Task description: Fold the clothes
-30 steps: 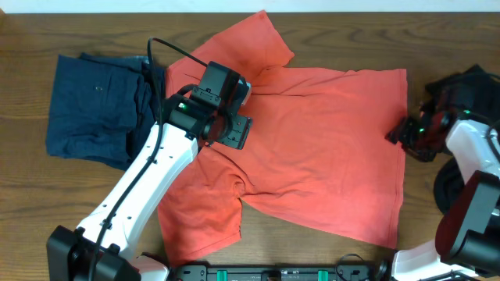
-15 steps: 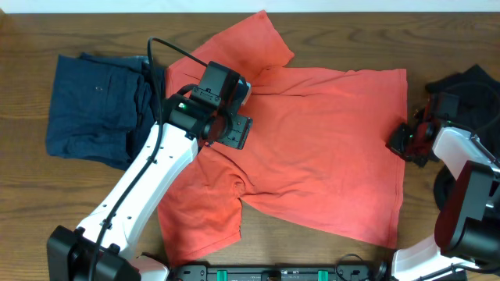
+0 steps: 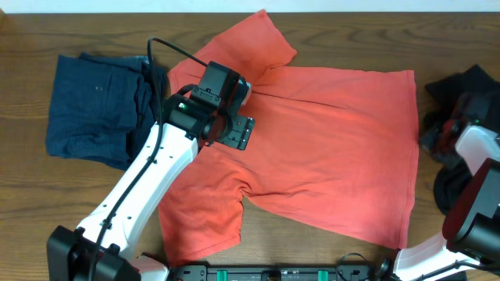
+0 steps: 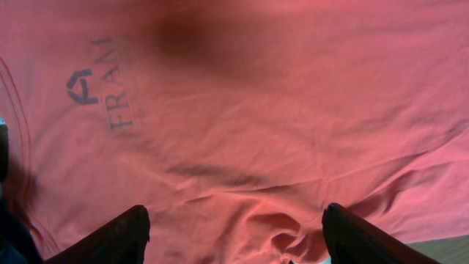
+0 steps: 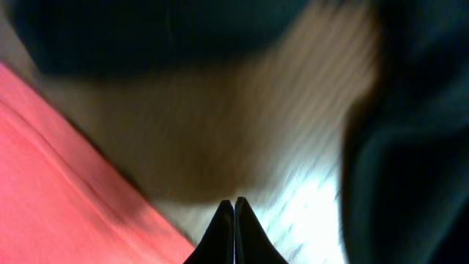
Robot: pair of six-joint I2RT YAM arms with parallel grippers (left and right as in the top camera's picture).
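The clothes lie on a wooden table. The coral-red T-shirt is spread flat across the middle, its navy lettering showing faintly through the cloth. My left gripper hovers over the shirt's left half, jaws open and empty, with a bunched wrinkle between them. My right gripper is just past the shirt's right hem. Its fingers are shut over bare wood, with no cloth visible between the tips. The coral hem lies just left of them.
A dark navy garment lies folded at the far left, beside the shirt's sleeve. A black garment is heaped at the right edge, close behind my right gripper, and fills the top and right of the right wrist view.
My right gripper closed and moved right, away from the shirt. The shirt's right hem slid a little to the right and now lies straighter. My left gripper opened slightly wider, staying in place.
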